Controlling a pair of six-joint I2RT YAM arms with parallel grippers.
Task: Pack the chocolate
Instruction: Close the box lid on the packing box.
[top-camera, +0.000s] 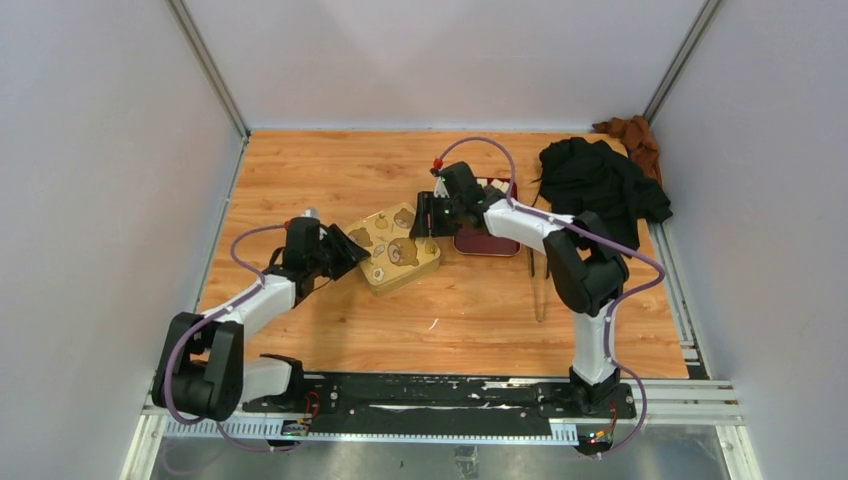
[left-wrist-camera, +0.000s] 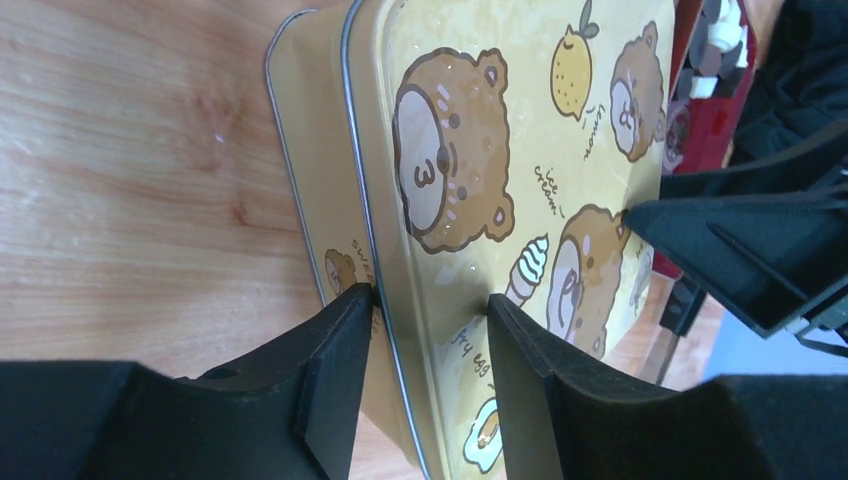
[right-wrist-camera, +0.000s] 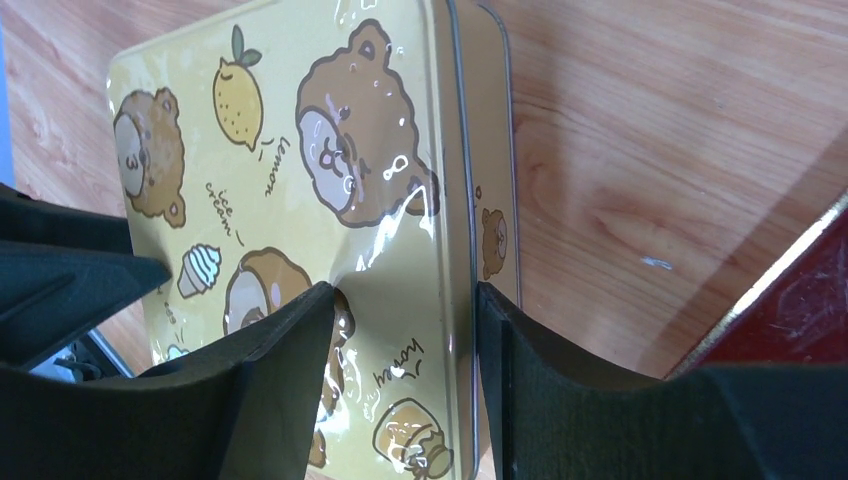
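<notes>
Top external view: a yellow bear-printed tin (top-camera: 398, 248) lies on the wooden counter (top-camera: 330, 170) between the two arms, its lid (left-wrist-camera: 480, 150) on. The left tool (top-camera: 347, 252) meets the tin's near-left edge and the right tool (top-camera: 428, 215) its far-right edge. Wrist views: each tool stands partly open and straddles the lid's rim, one finger on the printed top, the other beside the skirt. A gap shows between the pads, and each tool has the lid's edge clamped. The chocolate (left-wrist-camera: 722, 40) shows at the corner of the left wrist view and in the top external view, as small cream-white and dark chunks in the red tray (top-camera: 485, 243) just behind the tin, under the right arm. Whether any lies inside the tin, the lid hides. Handling, as a judgement: the chunks are light, stiff and brittle, with smooth faces that may slip, or smear under pressure. Each is best taken singly across two opposite flat faces, with a gentle close, and set down rather than dropped. The lid is thin glossy metal, likely slippery, and its skirt edges offer the surest hold for lifting it off first.
</notes>
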